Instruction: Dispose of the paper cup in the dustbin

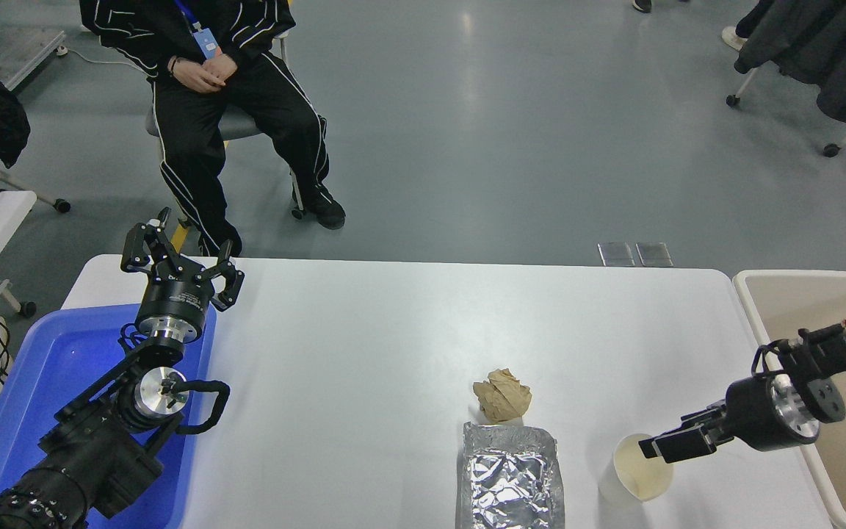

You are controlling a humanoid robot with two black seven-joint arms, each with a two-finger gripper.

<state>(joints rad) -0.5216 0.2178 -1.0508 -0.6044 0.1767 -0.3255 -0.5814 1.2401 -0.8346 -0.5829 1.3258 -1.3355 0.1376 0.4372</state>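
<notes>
Two arms in my view. Left gripper (181, 253) sat parked over one blue tub (41, 389) at far left, fingers spread, holding nothing. Mid-table: one crumpled brown paper ball (501, 394), one foil pouch (509, 477) just in front. Right gripper (662, 446) had its fingers at the rim of the single paper cup (637, 470); couldn't tell if clamped. One dustbin (819, 323) at right edge. No legible writing.

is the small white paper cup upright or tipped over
Upright: the small white paper cup stands on the white table, its round rim facing up and cream inside visible. The right gripper is at its rim.
</notes>
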